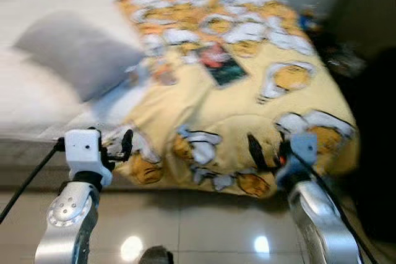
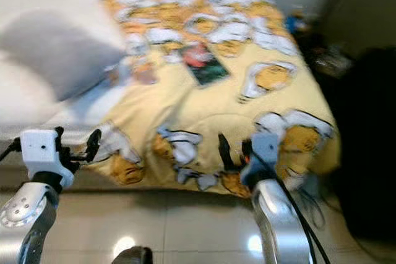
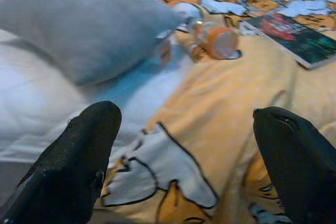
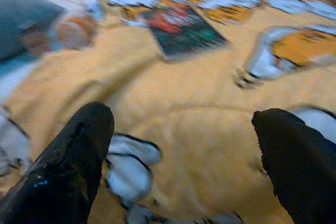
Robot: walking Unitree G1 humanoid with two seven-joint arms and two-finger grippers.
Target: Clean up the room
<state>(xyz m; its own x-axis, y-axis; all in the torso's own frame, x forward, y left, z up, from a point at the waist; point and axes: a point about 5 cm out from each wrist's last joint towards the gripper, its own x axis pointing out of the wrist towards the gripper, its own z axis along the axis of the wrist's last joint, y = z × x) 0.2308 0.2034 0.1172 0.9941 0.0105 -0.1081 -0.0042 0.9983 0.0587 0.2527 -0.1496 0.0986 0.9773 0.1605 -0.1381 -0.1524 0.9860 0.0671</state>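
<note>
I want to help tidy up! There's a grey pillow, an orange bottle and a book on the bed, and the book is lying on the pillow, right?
Almost. The book is not on the grey pillow. It lies flat on the yellow blanket, well apart from the pillow, with the orange bottle between them. The left wrist view shows this best. The rest is right: all three are on the bed.

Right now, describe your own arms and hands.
Both arms are silver metal. The left arm ends in a white boxy wrist block, the right arm in a grey-blue one with a small red light. Black cables run along each. Each hand, left hand and right hand, has two long black fingers.
</note>
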